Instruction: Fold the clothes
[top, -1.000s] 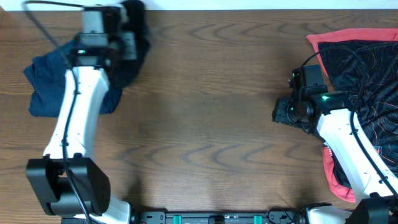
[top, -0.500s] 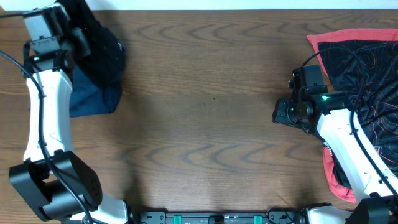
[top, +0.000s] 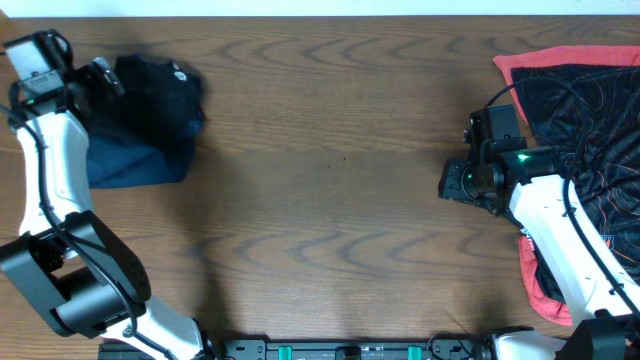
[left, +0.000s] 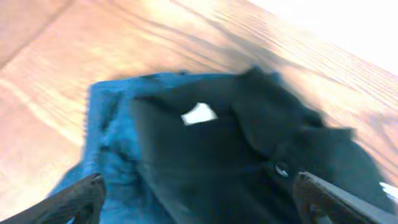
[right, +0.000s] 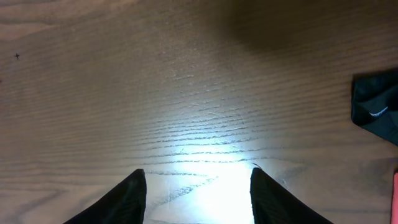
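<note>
Now black garment (left: 208, 152) lies beyond left gripper's (left: 196, 185) wide jaws; right gripper (right: 196, 172) gapes.

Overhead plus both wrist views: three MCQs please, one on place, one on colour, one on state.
1. The black garment lies:
A) in the centre
B) on the blue garment, far left
C) at the near edge
2. Border of the right-side garment:
A) green
B) white
C) red
3. The right hand is:
A) open over bare table
B) shut on cloth
C) shut, empty

1 B: the overhead view shows it piled on the blue one.
2 C: a red edge runs round its dark middle.
3 A: its fingers stand apart with only wood between them.
</note>
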